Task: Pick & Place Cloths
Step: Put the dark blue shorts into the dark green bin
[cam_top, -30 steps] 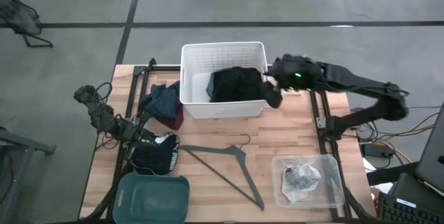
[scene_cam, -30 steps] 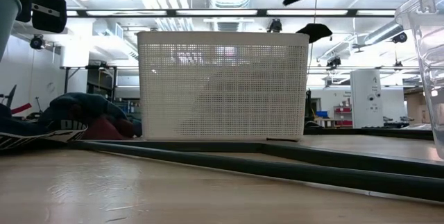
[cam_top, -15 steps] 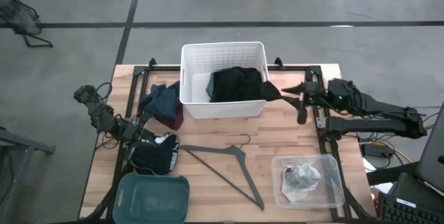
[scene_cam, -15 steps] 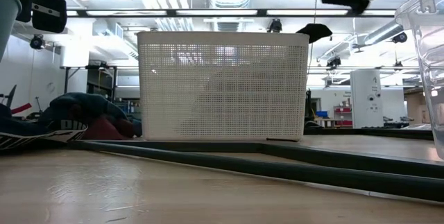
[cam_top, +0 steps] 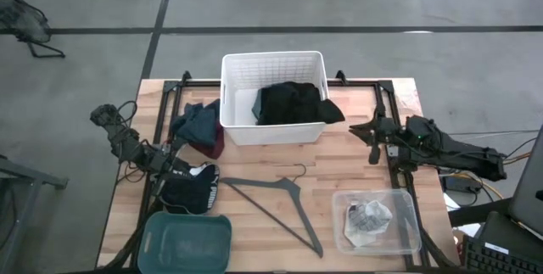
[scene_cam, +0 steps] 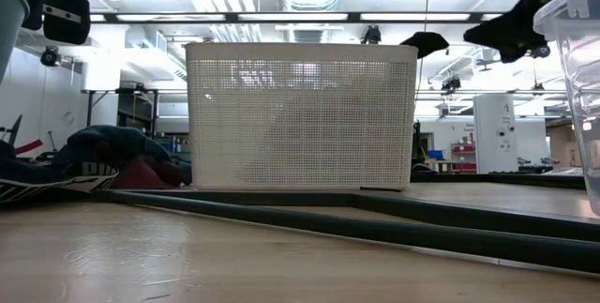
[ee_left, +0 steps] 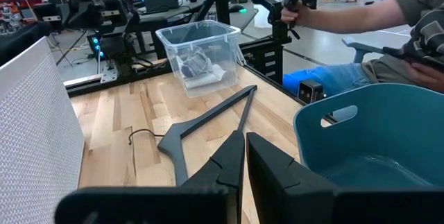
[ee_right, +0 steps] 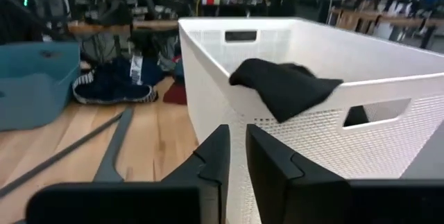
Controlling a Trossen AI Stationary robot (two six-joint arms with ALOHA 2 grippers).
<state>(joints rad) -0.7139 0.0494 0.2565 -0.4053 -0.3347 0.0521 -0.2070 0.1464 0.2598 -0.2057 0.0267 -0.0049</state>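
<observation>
A black cloth (cam_top: pixel 288 103) lies in the white slatted basket (cam_top: pixel 227 96), with one corner hanging over the basket's right rim (ee_right: pixel 284 85). My right gripper (cam_top: pixel 372 134) hovers shut and empty to the right of the basket (ee_right: pixel 236 151). Teal and maroon cloths (cam_top: pixel 197 125) are piled on the table left of the basket. A dark navy cloth with white print (cam_top: pixel 193 189) lies near the front left, beside my left gripper (cam_top: pixel 180 169), which is shut and empty (ee_left: pixel 244 144). Small white and pale pieces (cam_top: pixel 367 217) sit in a clear box.
A grey clothes hanger (cam_top: pixel 276 202) lies across the table's middle front. A teal bin (cam_top: pixel 185 242) stands at the front left and the clear plastic box (cam_top: pixel 407 223) at the front right. A seated person (ee_left: pixel 388 9) shows beyond the table's front edge.
My right gripper has drawn back from above the basket's right rim toward the table's right edge, sinking and levelling out, and its fingers have closed together. The black cloth stays in the basket, one corner now draped over the right rim.
</observation>
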